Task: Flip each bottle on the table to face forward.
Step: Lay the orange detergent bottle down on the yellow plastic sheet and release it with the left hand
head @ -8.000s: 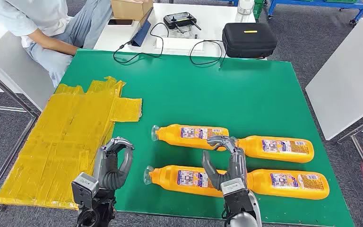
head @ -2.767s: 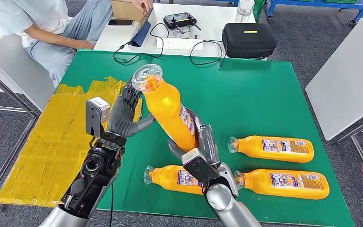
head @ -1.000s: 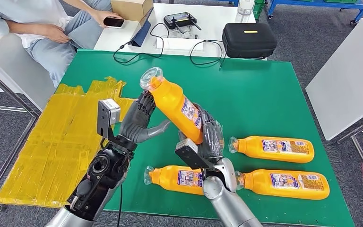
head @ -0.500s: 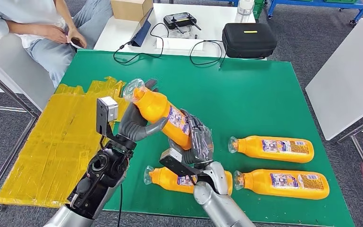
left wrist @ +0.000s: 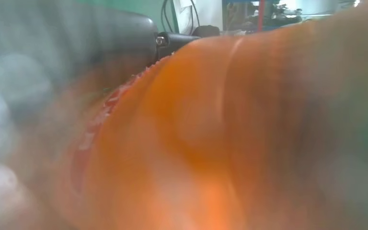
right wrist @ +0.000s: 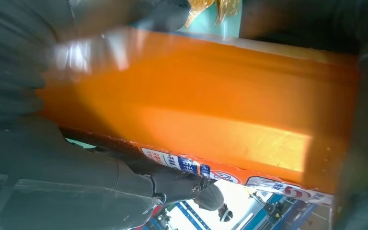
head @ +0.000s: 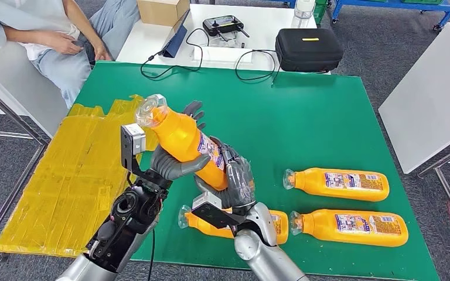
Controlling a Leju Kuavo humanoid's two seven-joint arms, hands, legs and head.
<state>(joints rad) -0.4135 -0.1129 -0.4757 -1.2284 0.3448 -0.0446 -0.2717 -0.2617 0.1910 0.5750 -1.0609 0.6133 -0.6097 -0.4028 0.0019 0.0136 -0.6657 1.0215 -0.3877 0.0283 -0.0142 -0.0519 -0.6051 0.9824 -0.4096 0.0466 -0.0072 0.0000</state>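
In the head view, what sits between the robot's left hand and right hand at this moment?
An orange plastic bottle with a clear cap, tilted cap-up, held off the green table between the left robot hand and right robot hand; the head view shows it.

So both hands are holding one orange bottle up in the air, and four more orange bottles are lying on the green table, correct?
Not quite: three bottles lie on the green table, not four, as the head view shows. Both the left hand and right hand do hold one orange bottle raised above it.
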